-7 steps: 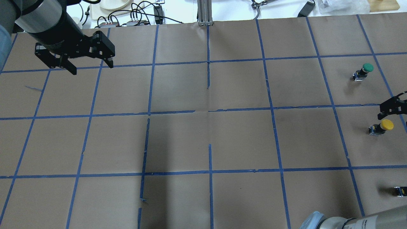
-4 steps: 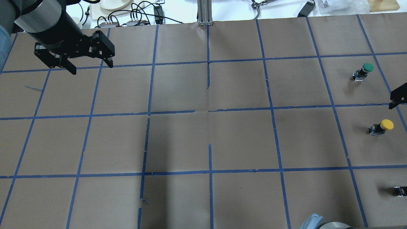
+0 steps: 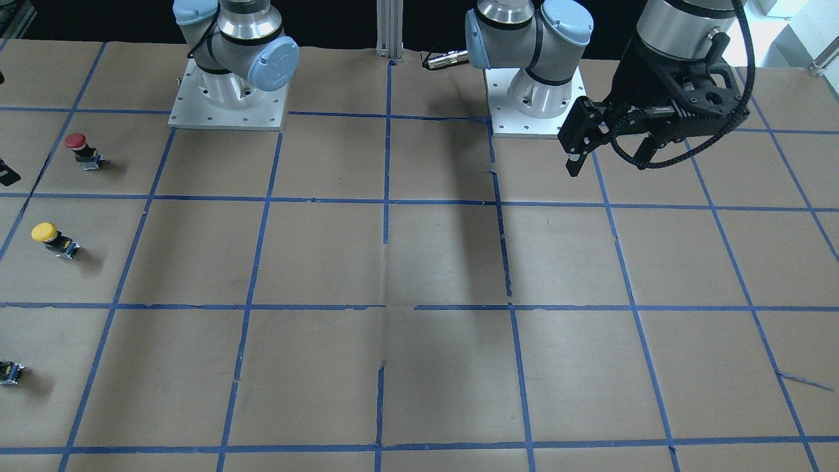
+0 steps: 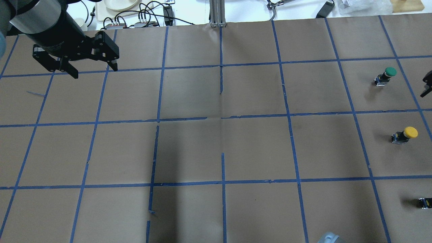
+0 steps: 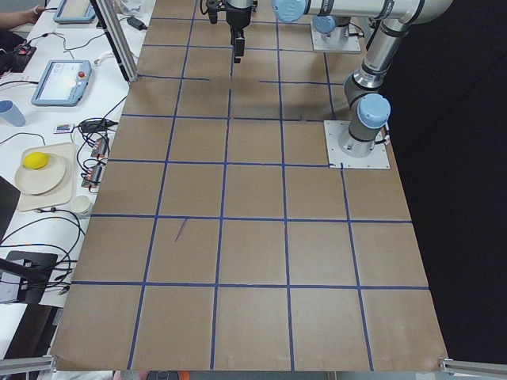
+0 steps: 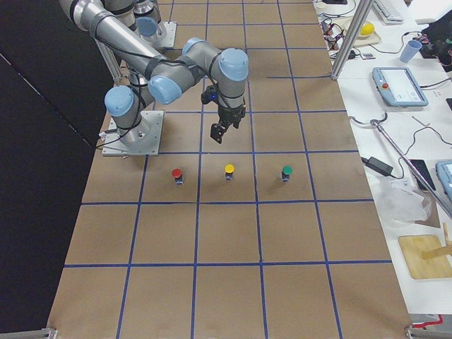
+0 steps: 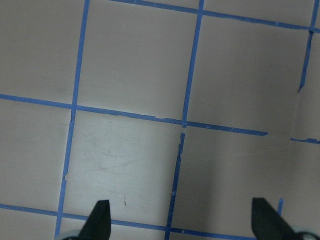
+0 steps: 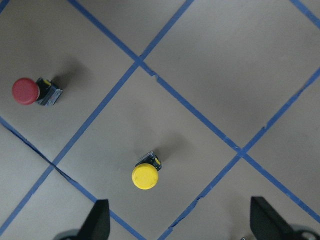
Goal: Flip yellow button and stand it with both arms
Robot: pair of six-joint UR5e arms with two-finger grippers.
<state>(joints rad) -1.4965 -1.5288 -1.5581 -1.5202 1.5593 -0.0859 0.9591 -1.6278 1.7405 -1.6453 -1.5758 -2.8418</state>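
The yellow button (image 4: pixel 406 134) stands upright on the brown paper at the right side, yellow cap on top; it also shows in the front view (image 3: pixel 52 237), the right side view (image 6: pixel 229 171) and the right wrist view (image 8: pixel 145 174). My right gripper (image 8: pixel 182 225) is open and empty, hovering high over the button and apart from it; only its edge shows in the overhead view (image 4: pixel 428 82). My left gripper (image 4: pixel 95 71) is open and empty, raised over the table's far left; it also shows in the front view (image 3: pixel 609 164) and the left wrist view (image 7: pixel 182 225).
A red button (image 3: pixel 78 145) stands on the robot's side of the yellow one, and a green button (image 4: pixel 388 74) on the far side. All three form a row (image 6: pixel 229 171). The arm bases (image 3: pixel 226 92) stand at the robot's edge. Cables and a plate (image 4: pixel 121 5) lie beyond the far edge.
My right gripper has drawn away from the yellow button, up and toward the overhead view's right edge. The button stays standing. My left gripper has barely moved.
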